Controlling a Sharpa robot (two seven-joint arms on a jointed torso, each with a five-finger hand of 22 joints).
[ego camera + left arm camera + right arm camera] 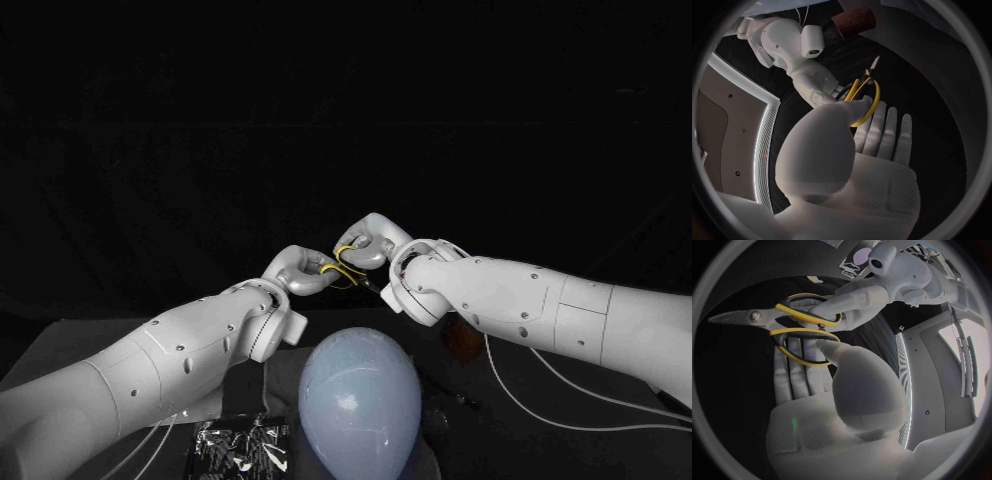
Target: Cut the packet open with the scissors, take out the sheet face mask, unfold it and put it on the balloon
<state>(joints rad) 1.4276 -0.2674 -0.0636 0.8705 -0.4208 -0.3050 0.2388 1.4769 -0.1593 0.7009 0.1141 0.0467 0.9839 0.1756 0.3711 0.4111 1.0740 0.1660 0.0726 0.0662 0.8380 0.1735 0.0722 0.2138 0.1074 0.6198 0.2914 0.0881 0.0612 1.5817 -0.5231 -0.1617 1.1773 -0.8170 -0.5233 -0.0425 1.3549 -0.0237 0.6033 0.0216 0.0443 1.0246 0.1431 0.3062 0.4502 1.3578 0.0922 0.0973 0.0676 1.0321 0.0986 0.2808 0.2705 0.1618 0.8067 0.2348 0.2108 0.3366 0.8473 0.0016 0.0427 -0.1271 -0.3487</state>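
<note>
Black table (58,335); dark backdrop (346,100) behind, dim light overall.

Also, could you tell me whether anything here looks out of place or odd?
Nothing is spilled or damaged. One oddity: the left hand and right hand both hold the scissors in mid-air, while the packet lies beside the balloon, untouched.

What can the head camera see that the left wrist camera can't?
Head view alone: the balloon and the shiny packet beside it. Both: the thin blades of the scissors and the yellow handles, with the left hand and the right hand meeting at them.
</note>
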